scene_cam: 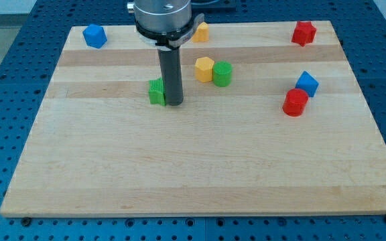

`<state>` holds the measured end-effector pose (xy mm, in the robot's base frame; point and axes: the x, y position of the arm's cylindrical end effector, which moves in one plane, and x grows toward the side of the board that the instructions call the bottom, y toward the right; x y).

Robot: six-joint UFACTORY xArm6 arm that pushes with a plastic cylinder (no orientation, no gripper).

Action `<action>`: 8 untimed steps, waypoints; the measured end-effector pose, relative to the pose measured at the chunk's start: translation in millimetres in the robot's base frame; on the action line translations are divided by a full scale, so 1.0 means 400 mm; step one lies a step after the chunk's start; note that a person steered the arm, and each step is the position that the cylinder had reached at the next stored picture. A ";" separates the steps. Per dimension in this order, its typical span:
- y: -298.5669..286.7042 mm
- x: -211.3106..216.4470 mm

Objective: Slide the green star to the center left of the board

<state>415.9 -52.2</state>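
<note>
The green star [156,92] lies on the wooden board [179,167], a little left of the middle and toward the view's top. My tip [173,103] stands right against the star's right side; the dark rod covers part of that side. Whether they touch I cannot tell for sure, but no gap shows.
A yellow hexagon block [204,68] and a green cylinder [222,73] sit just right of the rod. A blue block [94,35] is at top left, a yellow block [200,31] at top middle, a red star [303,32] at top right. A blue triangle block and red cylinder [295,102] sit at right.
</note>
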 end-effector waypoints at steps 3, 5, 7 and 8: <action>-0.026 -0.044; -0.051 -0.048; -0.059 -0.037; -0.087 -0.031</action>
<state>403.4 -86.9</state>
